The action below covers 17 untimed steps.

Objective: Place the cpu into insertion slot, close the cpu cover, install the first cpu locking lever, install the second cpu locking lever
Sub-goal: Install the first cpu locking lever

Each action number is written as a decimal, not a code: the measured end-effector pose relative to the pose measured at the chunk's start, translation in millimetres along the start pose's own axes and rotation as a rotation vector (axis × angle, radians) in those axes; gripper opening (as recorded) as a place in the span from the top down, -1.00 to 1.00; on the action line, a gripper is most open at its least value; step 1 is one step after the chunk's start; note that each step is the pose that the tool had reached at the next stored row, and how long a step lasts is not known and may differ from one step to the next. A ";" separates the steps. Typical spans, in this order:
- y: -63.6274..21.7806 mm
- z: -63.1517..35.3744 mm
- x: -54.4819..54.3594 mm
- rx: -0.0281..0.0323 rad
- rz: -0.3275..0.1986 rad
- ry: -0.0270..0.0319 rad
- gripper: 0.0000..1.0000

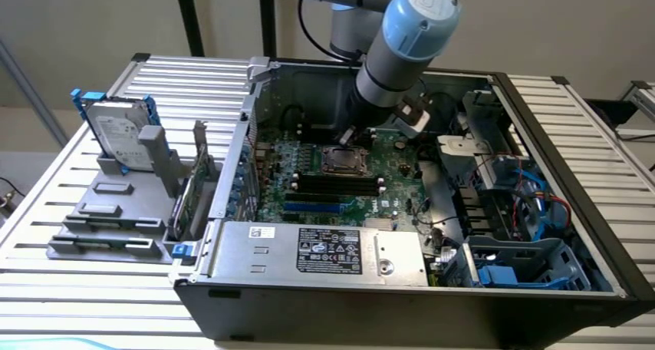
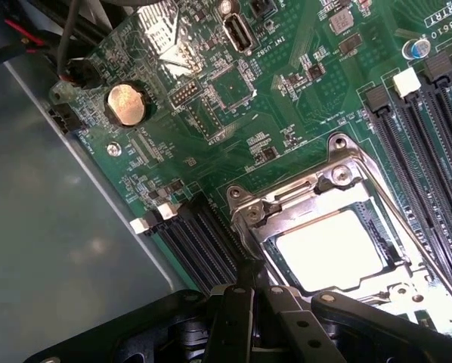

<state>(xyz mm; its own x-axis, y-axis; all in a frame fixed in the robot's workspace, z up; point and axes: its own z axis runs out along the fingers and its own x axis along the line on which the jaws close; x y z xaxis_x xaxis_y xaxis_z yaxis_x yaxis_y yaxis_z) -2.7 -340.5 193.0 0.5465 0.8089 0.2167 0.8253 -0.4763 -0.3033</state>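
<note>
My hand [image 2: 260, 318] hangs just beside the slot [image 2: 339, 234]; the cpu [image 2: 332, 249] lies inside under the cover [image 2: 286, 208], so it stays flat; my fingers are together

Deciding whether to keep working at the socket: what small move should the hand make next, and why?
Probably a short descent toward the insertion slot edge nearest it, to begin locking. The cpu already sits inside, the cpu cover seems to lie flat around it, and the hand hovers just beside.
</note>
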 end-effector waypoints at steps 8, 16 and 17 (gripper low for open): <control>4.3 -0.6 3.0 -0.0021 0.002 -0.0022 0.79; 7.3 0.5 3.9 0.0005 0.002 0.0017 0.79; 7.5 0.6 3.9 0.0029 0.001 0.0055 0.79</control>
<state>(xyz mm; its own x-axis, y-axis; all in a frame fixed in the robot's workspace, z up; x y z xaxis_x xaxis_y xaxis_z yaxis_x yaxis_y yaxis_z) 5.5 -340.7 190.9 0.5479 0.8066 0.2216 0.8245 -0.4759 -0.3062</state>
